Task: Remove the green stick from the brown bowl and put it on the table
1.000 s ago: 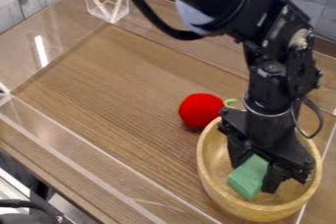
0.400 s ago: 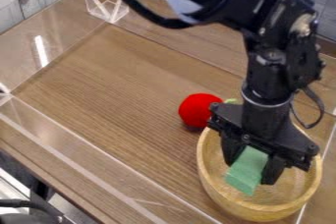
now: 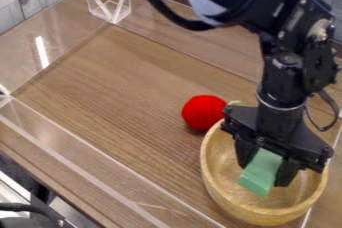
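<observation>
Over the bowl (image 3: 221,187), the gripper (image 3: 271,172) was clamped on the stick (image 3: 262,177), pinched between its fingers; couldn't read any labels.

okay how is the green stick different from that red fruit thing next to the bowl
The green stick is a flat, oblong mint-green block; the red fruit is round. The stick is clamped in the gripper inside the brown bowl's rim; the fruit rests loose on the table, outside the bowl beside its rim.

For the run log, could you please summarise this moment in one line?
gripper: shut on flat mint-green stick | stick: inside round tan wooden bowl | red round fruit: beside bowl | wood-grain table: stick not placed
</observation>
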`<state>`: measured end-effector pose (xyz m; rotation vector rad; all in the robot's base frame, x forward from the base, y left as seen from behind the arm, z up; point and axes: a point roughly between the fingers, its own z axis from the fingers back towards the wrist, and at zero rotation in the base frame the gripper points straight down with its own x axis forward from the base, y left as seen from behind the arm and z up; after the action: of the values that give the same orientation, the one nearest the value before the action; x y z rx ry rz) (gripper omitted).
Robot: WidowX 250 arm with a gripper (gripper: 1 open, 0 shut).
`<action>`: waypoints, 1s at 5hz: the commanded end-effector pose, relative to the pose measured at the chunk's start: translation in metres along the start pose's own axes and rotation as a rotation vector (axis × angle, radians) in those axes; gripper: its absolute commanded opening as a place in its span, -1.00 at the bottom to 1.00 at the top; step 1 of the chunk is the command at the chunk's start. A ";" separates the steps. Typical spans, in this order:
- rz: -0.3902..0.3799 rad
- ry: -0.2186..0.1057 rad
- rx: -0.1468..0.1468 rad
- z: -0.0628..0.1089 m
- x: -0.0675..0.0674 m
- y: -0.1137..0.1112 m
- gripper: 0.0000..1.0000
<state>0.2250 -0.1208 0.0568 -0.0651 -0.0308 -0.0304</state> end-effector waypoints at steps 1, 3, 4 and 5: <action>-0.033 -0.047 -0.018 0.016 0.017 -0.004 -1.00; -0.045 -0.049 -0.018 0.027 0.020 0.003 -1.00; -0.035 -0.051 -0.017 0.032 0.017 0.005 -1.00; -0.027 -0.056 -0.015 0.038 0.015 0.009 -1.00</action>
<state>0.2328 -0.1106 0.0825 -0.0679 -0.0411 -0.0594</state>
